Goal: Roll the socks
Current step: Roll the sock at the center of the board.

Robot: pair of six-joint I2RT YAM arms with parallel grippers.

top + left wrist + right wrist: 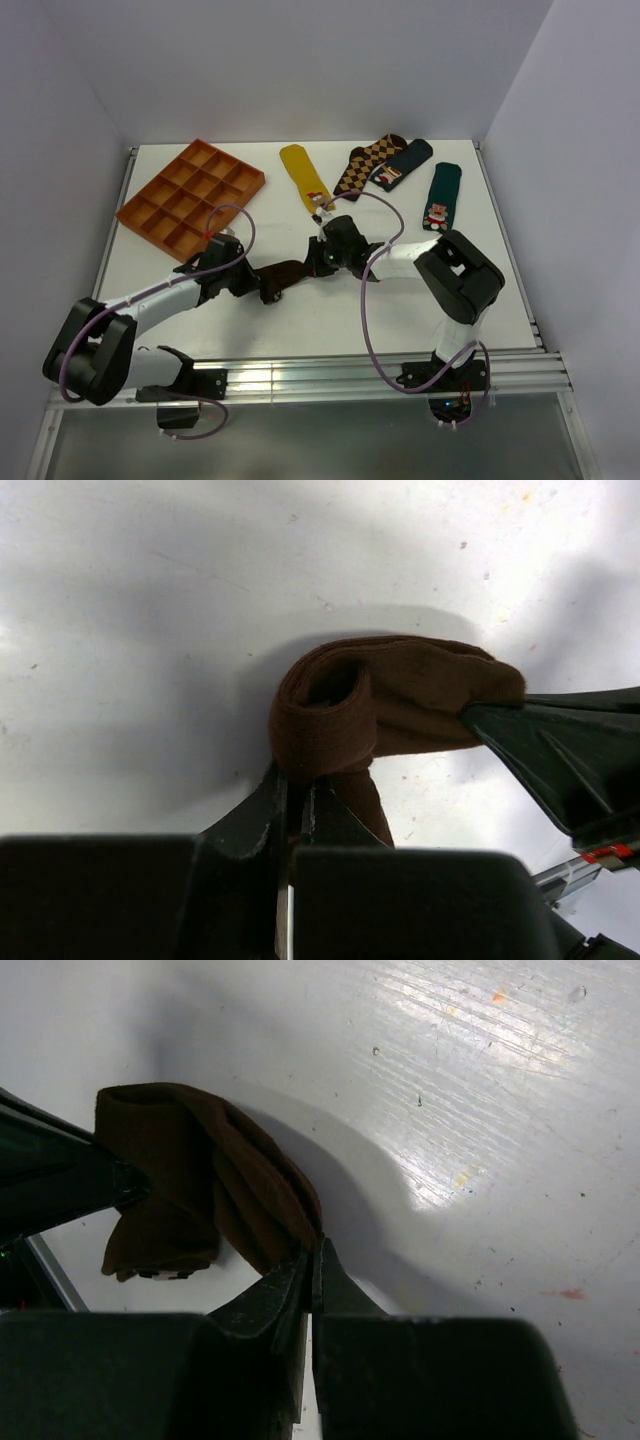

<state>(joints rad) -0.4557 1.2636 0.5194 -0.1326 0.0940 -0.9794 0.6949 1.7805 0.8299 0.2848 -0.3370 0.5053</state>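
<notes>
The white worktop (509,293) carries everything. The orange tray (190,195) lies well beyond the left claw (295,780), and the patterned socks (372,163) lie beyond the right claw (312,1255). Between the two claws, on the worktop, is the dark brown sock (400,695), partly curled into a loose loop. Each claw is pressed together, pinching a fold of it at opposite ends. The fabric looks light, soft and floppy, and would likely slump if released. The hold is best taken on the thick rolled edge, not on a single layer.
</notes>
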